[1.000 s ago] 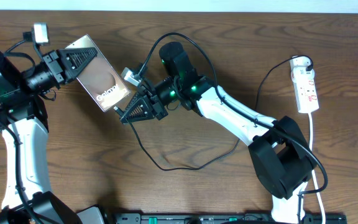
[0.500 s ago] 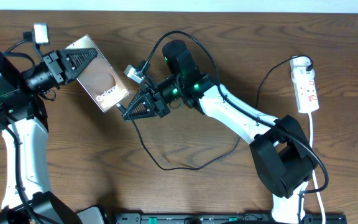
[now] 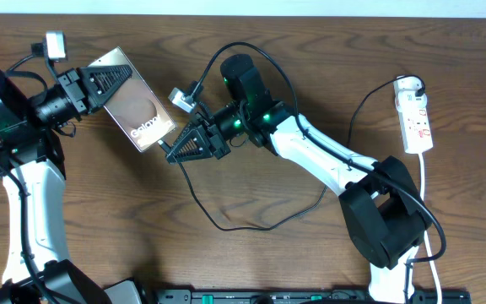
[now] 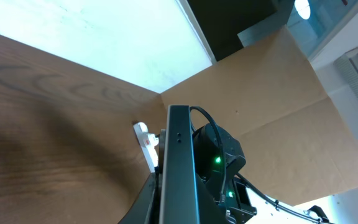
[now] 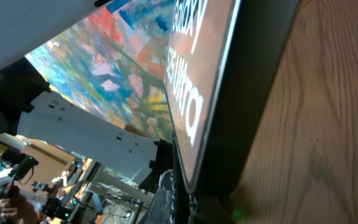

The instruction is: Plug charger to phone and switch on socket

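**Charger meets phone:** Over a dark wooden table (image 3: 99, 219), the left gripper (image 3: 123, 78) clamps the upper end of the phone (image 3: 142, 114). It holds the phone slantwise, the brownish "Galaxy" screen turned up to the overhead camera. The right gripper (image 3: 172, 154), jaws pinched together on the end of the charger (image 3: 243, 228), sits at the phone's lower edge. The plug tip is hidden between fingers and frame, and whether it touches the port cannot be told.

From the fingertips the thin black cable drops into a wide loop on the tabletop, passes under the right arm (image 3: 310, 156) and climbs to the socket (image 3: 418, 122). The socket lies well apart at the table's far right, its white cord (image 3: 426, 198) running toward the near edge.

In the left wrist view the phone (image 4: 179, 168) stands edge-on, blocking part of the right arm behind it, where green lights (image 4: 217, 161) glow. In the right wrist view the phone's screen (image 5: 197, 93) slants through the middle of the frame beside bare wood grain.
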You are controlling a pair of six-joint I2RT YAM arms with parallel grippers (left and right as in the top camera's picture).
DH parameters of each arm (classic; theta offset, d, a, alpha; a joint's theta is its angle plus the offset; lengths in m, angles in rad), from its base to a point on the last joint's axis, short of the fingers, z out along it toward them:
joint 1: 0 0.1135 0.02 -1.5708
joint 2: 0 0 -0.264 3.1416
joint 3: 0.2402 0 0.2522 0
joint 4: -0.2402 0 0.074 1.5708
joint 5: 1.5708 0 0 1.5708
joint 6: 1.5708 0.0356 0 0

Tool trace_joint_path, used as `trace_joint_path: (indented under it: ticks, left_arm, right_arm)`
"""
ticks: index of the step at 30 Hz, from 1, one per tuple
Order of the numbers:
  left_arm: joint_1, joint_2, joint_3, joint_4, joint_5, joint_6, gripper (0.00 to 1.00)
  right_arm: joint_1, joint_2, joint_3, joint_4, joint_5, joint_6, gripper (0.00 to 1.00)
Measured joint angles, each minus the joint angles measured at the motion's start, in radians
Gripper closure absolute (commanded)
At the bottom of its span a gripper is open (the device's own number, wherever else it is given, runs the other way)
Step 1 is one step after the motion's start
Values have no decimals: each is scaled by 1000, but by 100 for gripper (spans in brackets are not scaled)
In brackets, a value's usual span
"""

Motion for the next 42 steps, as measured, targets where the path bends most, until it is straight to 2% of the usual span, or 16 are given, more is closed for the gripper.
trace_joint_path:
  ticks: [18, 42]
  left_arm:
    - [0, 0, 0, 0, -17, 0, 93]
    - [6, 0, 0, 4, -45, 5, 92]
  right_arm:
    - [-7, 0, 0, 0, 15, 22, 99]
    - [-7, 0, 0, 53, 43, 119, 99]
